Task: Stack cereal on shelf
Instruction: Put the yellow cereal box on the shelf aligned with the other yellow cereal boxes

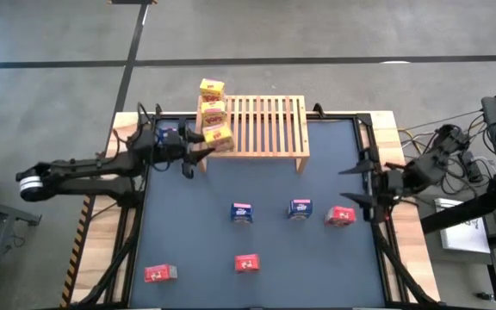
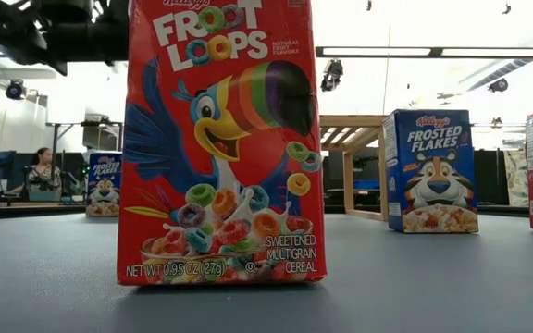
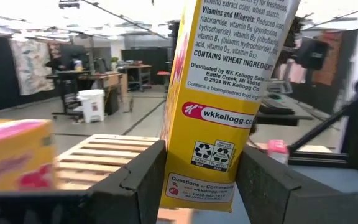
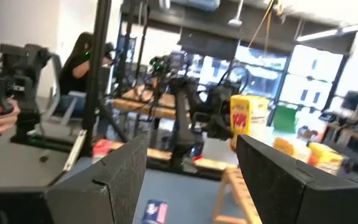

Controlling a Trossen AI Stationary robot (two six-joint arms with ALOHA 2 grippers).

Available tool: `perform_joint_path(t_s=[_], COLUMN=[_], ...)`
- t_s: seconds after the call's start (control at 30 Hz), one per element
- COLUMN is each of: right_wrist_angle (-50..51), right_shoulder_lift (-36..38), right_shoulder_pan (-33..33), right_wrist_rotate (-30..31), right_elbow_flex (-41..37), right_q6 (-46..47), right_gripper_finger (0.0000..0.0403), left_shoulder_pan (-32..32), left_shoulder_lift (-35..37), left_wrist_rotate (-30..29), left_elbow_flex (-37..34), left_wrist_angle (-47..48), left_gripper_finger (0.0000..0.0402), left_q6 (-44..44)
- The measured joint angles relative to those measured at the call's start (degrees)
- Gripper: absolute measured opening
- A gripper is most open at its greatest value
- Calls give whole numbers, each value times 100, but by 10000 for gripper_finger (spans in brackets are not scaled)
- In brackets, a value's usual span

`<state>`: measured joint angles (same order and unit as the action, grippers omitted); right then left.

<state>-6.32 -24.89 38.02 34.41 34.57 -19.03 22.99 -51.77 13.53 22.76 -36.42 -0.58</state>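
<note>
light: bright overhead | glare: ceiling strips (image 2: 438, 52) | blur: right wrist view | shadows: soft

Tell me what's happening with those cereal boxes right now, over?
Left gripper clamped on a yellow box at the shelf. Right gripper open, waiting by a red box. Nothing blocking.

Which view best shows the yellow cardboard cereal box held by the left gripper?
The left wrist view: the yellow cardboard cereal box fills it, clamped by the left gripper. The high view shows it small at the wooden slatted shelf's corner; the right wrist view distantly; the low view not at all.
</note>
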Motion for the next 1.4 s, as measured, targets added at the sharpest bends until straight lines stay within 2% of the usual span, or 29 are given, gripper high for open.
perform_joint_path(t_s=[0.13, 0.3, 0.63, 0.8, 1.07, 1.17, 1.33, 1.4], right_wrist_angle=[-18, -71, -17, -12, -16, -11, -18, -18], right_shoulder_lift=[252, 421, 405, 418, 414, 414, 416, 416], right_shoulder_pan=[-121, -227, -513, -668, -871, -912, -960, -964], right_wrist_rotate=[-2, -2, 3, 3, 2, 1, -2, -2], right_elbow_flex=[-122, -255, -421, -459, -509, -534, -546, -546], right_q6=[-311, -395, -413, -438, -459, -458, -458, -466], right_gripper_finger=[237, 237, 237, 237, 237, 237, 237, 237], left_shoulder_pan=[379, 559, 932, 1116, 1309, 1408, 1807, 2001], left_shoulder_lift=[-5, -52, 69, 174, 162, 178, 194, 181], left_wrist_rotate=[325, 512, 742, 1126, 1223, 1600, 1634, 1867], left_elbow_flex=[0, 0, 0, -2, -60, -266, -803, -961], left_wrist_angle=[0, 5, 517, 522, 777, 576, -342, -729], left_gripper_finger=[162, 162, 162, 162, 162, 162, 162, 162], left_q6=[2, 36, 331, 247, 349, 350, 76, -143])
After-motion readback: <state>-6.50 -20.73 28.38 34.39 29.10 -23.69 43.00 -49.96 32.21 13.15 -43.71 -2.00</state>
